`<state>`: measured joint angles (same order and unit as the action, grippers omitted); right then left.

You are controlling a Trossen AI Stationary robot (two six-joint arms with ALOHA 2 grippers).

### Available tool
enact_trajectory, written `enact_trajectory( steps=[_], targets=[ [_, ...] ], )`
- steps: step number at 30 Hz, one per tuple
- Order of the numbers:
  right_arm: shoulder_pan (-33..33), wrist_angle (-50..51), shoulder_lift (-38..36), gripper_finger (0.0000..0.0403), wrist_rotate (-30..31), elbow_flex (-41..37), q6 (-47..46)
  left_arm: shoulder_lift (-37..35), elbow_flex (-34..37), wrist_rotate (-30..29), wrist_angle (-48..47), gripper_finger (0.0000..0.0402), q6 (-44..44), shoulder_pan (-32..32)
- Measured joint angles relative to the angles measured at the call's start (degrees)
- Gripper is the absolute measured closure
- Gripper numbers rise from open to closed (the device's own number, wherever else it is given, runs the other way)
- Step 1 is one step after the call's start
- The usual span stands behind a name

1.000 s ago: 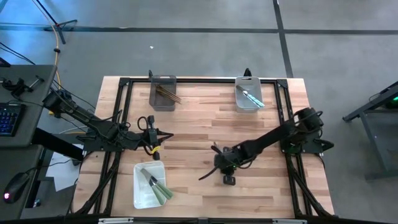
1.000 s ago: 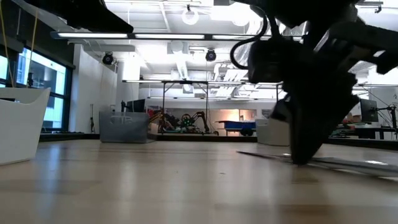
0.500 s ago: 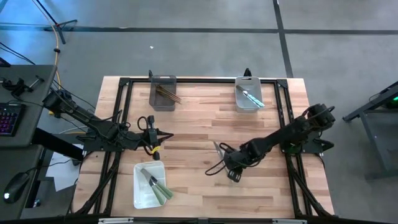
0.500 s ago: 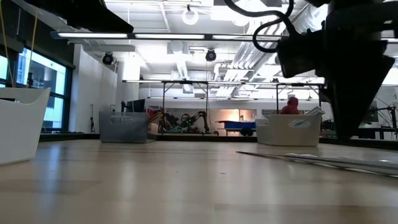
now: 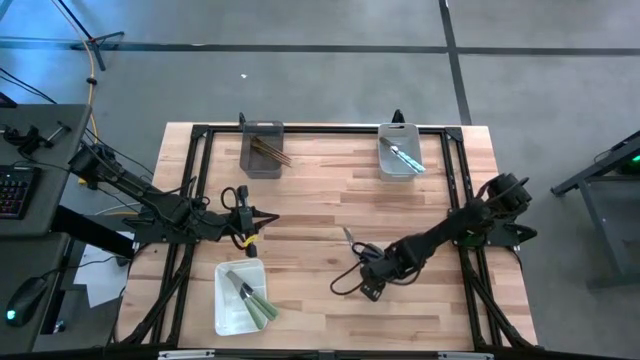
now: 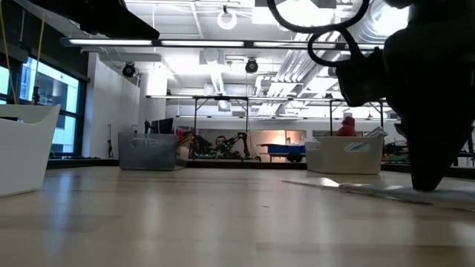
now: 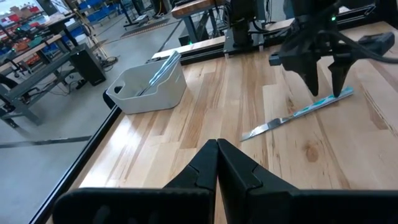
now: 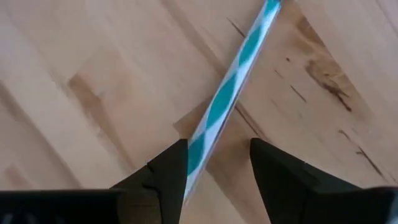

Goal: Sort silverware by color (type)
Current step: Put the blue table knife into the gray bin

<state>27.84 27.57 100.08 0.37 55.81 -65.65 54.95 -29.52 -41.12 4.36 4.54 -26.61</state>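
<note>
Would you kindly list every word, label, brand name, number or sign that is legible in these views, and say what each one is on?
No legible text appears in any view.
Grey bin in the low view: faint marks on its front, too blurred to read.
White bin in the low view: a pale patch that may be a label, unreadable.
Teal-and-white utensil under the right tool: only a pattern, no lettering.

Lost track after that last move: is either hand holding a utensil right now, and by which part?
Neither. The right hand stands open over the teal-patterned handle of the knife, which lies flat on the table. The left hand is shut and empty.
</note>
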Motion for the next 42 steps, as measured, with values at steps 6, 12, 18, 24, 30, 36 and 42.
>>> enact_trajectory(
  steps=[6, 12, 18, 24, 30, 36, 42],
  targets=[
    [0.1, 0.0, 2.0, 0.0234, 1.5, 0.4, -0.1, 0.0, 0.0, 0.0, 0.0, 0.0401, 0.0, 0.0],
    [-0.3, 2.3, 1.9, 0.0234, 2.3, 0.3, 0.0, 0.0, 0.0, 0.0, 0.0, 0.0401, 0.1, 0.0],
    [-0.4, 3.4, 1.9, 0.0235, 2.9, 0.3, 5.1, 0.0, 0.0, 0.0, 0.0, 0.0401, 0.0, 0.0],
    [-0.5, 4.4, 2.0, 0.0270, 4.1, 0.2, 9.8, 0.0, 0.0, 0.0, 0.0, 0.0401, -0.4, 0.0],
    [-1.1, 4.8, 2.0, 0.0329, 4.1, 0.1, 12.4, 0.0, 0.0, 0.0, -0.2, 0.0401, -0.4, 0.0],
    [-2.3, 4.6, 2.0, 0.0370, 2.7, 0.1, 16.6, 0.0, 0.0, 0.0, -0.2, 0.0401, -0.4, 0.0],
    [-3.9, 5.7, 0.9, 0.0383, 3.5, 0.7, 19.7, 0.0, 0.0, 0.0, -0.2, 0.0401, -0.4, 0.0]
  ],
)
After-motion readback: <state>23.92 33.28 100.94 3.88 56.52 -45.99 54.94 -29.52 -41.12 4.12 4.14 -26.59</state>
